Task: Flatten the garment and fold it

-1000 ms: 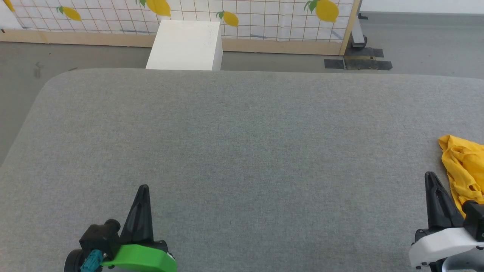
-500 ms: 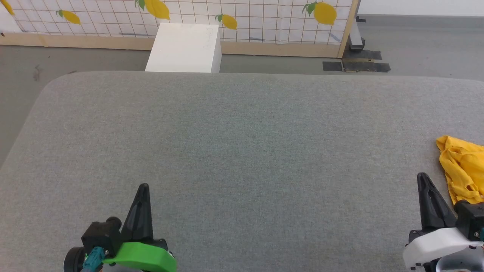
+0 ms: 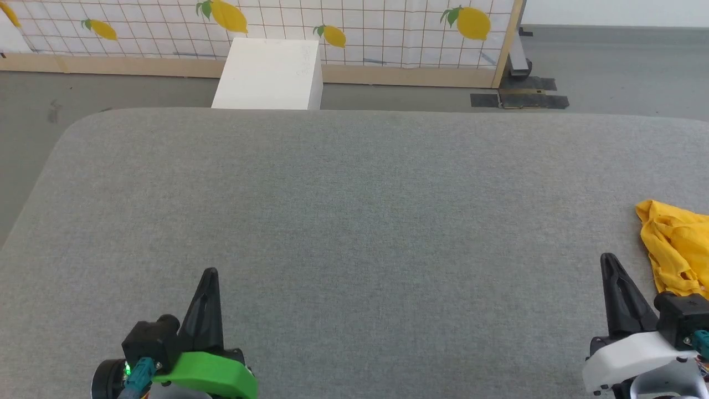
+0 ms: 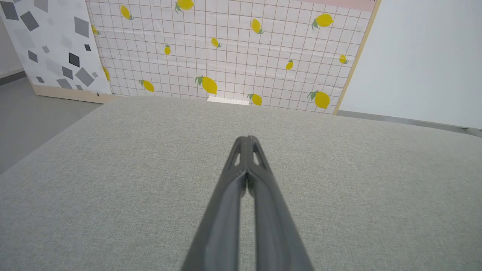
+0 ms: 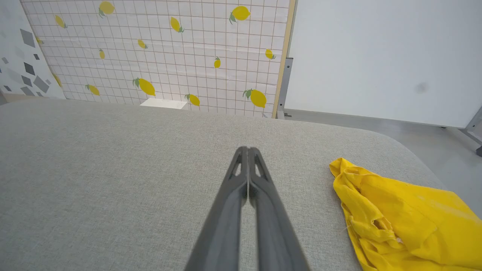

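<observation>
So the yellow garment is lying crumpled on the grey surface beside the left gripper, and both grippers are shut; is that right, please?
Not quite: the garment lies crumpled beside the right gripper, not the left gripper, as the head view shows. The rest stands: it is on the grey surface, and both grippers are shut.

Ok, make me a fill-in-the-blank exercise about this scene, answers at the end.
The crumpled garment is ____.
Between the left gripper and right gripper, it lies beside the ____ one.
Both grippers' jaws are ____.
The wall panel is printed with ____.
Answers: yellow; right; shut; lemons.
</observation>
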`<state>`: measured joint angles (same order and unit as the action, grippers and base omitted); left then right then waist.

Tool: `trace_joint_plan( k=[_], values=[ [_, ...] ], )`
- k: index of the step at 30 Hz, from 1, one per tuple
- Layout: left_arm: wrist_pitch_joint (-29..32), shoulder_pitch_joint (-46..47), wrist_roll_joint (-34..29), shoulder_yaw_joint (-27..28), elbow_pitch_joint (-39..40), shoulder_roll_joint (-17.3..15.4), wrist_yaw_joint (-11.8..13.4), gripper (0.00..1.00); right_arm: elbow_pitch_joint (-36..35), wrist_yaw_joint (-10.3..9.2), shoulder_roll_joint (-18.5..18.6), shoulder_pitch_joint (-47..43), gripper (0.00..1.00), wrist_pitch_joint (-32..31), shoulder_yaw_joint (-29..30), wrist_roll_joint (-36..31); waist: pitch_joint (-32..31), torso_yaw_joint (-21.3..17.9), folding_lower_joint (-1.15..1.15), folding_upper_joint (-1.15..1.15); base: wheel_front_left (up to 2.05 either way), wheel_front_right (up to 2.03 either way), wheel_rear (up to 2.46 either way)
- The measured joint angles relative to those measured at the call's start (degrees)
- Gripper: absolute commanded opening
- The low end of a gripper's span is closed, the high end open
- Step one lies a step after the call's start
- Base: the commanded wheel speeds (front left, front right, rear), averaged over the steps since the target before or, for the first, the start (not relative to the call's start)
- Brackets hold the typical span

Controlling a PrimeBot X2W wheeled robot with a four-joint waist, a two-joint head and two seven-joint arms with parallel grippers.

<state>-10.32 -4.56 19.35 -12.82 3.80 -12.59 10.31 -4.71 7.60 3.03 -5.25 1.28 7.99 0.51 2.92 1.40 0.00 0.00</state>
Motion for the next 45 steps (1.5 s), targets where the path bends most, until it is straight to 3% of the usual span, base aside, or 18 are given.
trace_joint_plan(
  k=[45],
  values=[
    [5.0,1.6,-9.3,6.3,-1.8,4.6,-4.9,0.00,2.2,0.00,0.0,2.0,0.00,-0.5,-3.9,-0.1,-1.5,-0.7,0.00,0.00,0.00,0.00,0.00]
  ],
)
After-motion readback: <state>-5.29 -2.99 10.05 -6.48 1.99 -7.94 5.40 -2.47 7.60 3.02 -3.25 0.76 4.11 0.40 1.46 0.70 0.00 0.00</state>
